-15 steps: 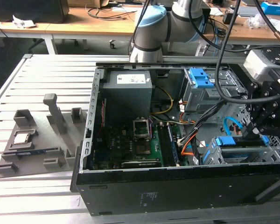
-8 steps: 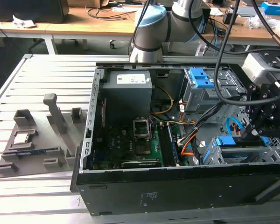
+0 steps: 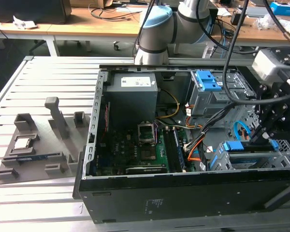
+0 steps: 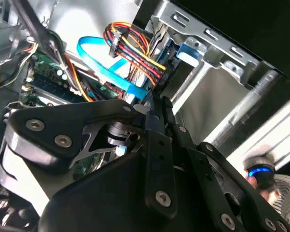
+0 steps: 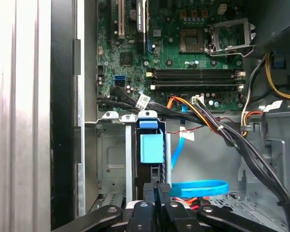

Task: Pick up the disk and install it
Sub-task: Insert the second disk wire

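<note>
While poised with gripper point(image 5: 159, 186) pressed together at lower centre, just beside the disk point(image 5: 151, 147) upright in cage point(image 5: 111, 159); probably seating it.

The gripper point(image 3: 261, 137) hides only the right end of the disk point(image 3: 249, 158) in the exterior view. In the second wrist view a blurred person point(image 4: 266, 176) is cut off at the edge.
</note>
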Tool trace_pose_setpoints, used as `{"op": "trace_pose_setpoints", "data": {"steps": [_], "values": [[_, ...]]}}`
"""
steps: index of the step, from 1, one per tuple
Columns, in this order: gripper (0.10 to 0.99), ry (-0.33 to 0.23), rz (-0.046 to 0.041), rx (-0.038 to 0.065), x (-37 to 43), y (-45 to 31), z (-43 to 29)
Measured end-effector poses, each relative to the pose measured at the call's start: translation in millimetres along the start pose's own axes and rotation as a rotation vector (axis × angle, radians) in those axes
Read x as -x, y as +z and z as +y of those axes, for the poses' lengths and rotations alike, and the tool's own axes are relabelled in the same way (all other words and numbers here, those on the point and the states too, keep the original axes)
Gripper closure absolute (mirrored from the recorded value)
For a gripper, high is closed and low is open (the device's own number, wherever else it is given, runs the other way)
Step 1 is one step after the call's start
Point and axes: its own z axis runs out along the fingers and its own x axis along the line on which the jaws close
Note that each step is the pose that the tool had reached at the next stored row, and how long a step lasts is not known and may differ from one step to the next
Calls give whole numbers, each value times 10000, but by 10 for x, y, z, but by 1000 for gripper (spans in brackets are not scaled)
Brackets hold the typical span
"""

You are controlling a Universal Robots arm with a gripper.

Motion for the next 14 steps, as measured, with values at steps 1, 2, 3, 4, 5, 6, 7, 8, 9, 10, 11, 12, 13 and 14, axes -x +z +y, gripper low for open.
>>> {"op": "trace_pose_setpoints", "data": {"steps": [1,2,3,4,5,6,7,8,9,10,11,12,13,14], "values": [[914,0,-1,0,9,-37,2],[914,0,1,0,32,-84,5],[914,0,5,0,44,-110,6],[925,0,6,-1,52,-138,8],[984,1,7,0,71,-189,11],[984,0,14,0,86,-223,13],[984,1,18,0,96,-247,14],[984,1,17,0,102,-278,16],[984,1,20,0,102,-302,17],[984,2,19,0,102,-342,19],[984,1,17,0,102,-351,20],[984,1,15,0,102,-352,20],[984,1,19,0,102,-354,20],[984,1,19,0,102,-355,20]]}}
